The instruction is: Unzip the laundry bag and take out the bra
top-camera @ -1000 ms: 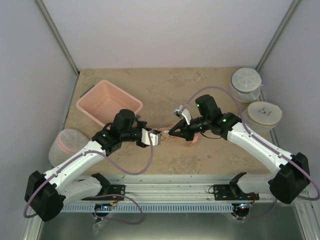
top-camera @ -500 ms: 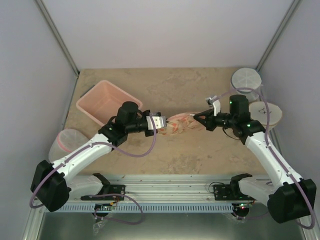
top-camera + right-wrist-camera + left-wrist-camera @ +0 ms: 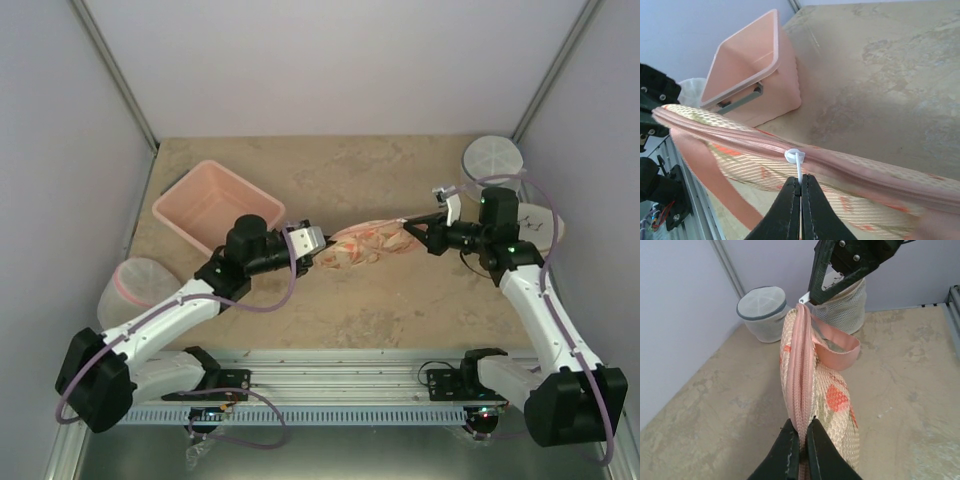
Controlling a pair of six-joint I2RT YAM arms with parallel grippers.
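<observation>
The laundry bag (image 3: 365, 241), cream with orange-red print and pink edging, hangs stretched between both grippers above the table. My left gripper (image 3: 322, 248) is shut on its pink zip edge (image 3: 801, 390) at the near end (image 3: 802, 432). My right gripper (image 3: 407, 227) is shut on the white zipper pull (image 3: 799, 167), just below the white slider (image 3: 793, 155), at the bag's far end (image 3: 810, 299). A pink loop (image 3: 838, 353) dangles from the bag. The zip looks closed along the length seen in the left wrist view. The bra is hidden.
A pink plastic tub (image 3: 215, 205) stands at the back left of the table. Two round white mesh drums (image 3: 492, 165) (image 3: 530, 226) stand at the right edge. A third lies at the left (image 3: 140, 285). The enclosure walls are close on both sides.
My right gripper has pulled away to the right with the zipper pull. The bag, bunched between the two grippers before, is now drawn out long. The left gripper shifted slightly back.
</observation>
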